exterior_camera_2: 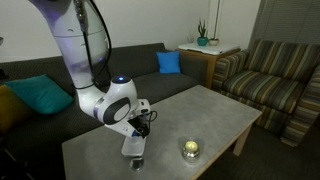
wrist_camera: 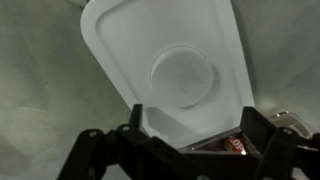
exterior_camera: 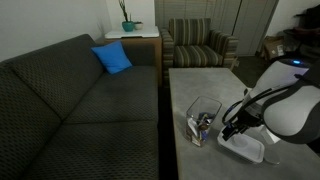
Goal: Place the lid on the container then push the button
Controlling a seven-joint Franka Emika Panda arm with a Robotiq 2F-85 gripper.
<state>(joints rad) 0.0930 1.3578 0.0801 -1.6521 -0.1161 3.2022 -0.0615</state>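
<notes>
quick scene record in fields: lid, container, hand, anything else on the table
lid: flat white rounded-square plastic lid, lying on the grey table, not on the container
container: small clear plastic box, uncovered, beside the lid
hand: open, fingers spread above the lid's near edge
other: round metallic object on the table, apart from both
task: lid not yet placed

Both exterior views look down across the table (exterior_camera: 200, 85) from raised, mid-range spots on different sides — they share the sofa (exterior_camera: 70, 100), striped armchair (exterior_camera: 200, 45) and arm (exterior_camera_2: 80, 45). Your wrist view points straight down, very close to the lid (wrist_camera: 170, 60).
</notes>
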